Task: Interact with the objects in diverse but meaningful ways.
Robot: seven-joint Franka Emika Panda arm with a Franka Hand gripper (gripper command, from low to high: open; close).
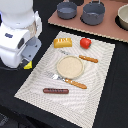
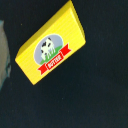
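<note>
A yellow butter packet (image 2: 51, 43) with a cow picture and a red banner lies flat on the dark tabletop, apart from the other items. In the exterior view only its corner (image 1: 28, 65) peeks out under my arm. My gripper (image 1: 29, 57) hangs right above it; one finger shows at the left edge of the wrist view. On the striped mat (image 1: 35, 82) lie a golden bread loaf (image 1: 63, 42), a red tomato (image 1: 85, 43) and a thin brown sausage (image 1: 56, 91). A small grey pan (image 1: 66, 9) stands at the back.
A round tan plate (image 1: 69, 66) sits mid-mat, between an orange-handled fork (image 1: 70, 81) and knife (image 1: 89, 59). A second grey pot (image 1: 93, 12) and a bowl (image 1: 123, 17) stand on a brown board (image 1: 107, 29) at the back.
</note>
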